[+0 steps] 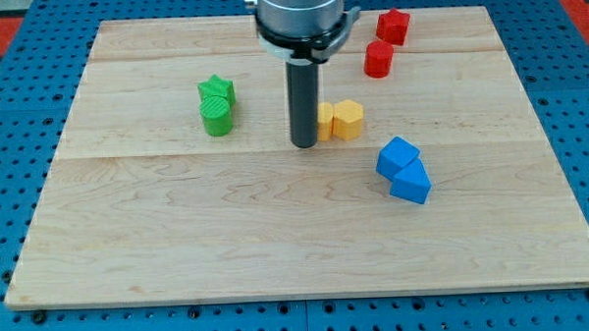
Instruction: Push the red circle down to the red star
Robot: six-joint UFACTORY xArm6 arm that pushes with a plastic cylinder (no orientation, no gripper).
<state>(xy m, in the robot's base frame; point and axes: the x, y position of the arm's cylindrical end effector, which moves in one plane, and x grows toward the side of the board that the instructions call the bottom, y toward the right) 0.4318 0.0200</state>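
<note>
Our dark rod carries no gripper, so nothing is held. My tip (pixel 305 144) rests on the pale wooden worktop (pixel 228 237), touching the yellow blocks (pixel 340 119). The red circle (pixel 378 59) lies toward the view's upper right, touching the red star (pixel 393 26) above it.

Straight dark cylindrical rod, my tip (pixel 305 144) blunt and round, glossy grey metal collar above, black ring.

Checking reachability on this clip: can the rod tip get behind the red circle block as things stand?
Probably yes. My tip sits left of the yellow blocks, well below-left of the red circle block; the red star block crowds its upper side.
</note>
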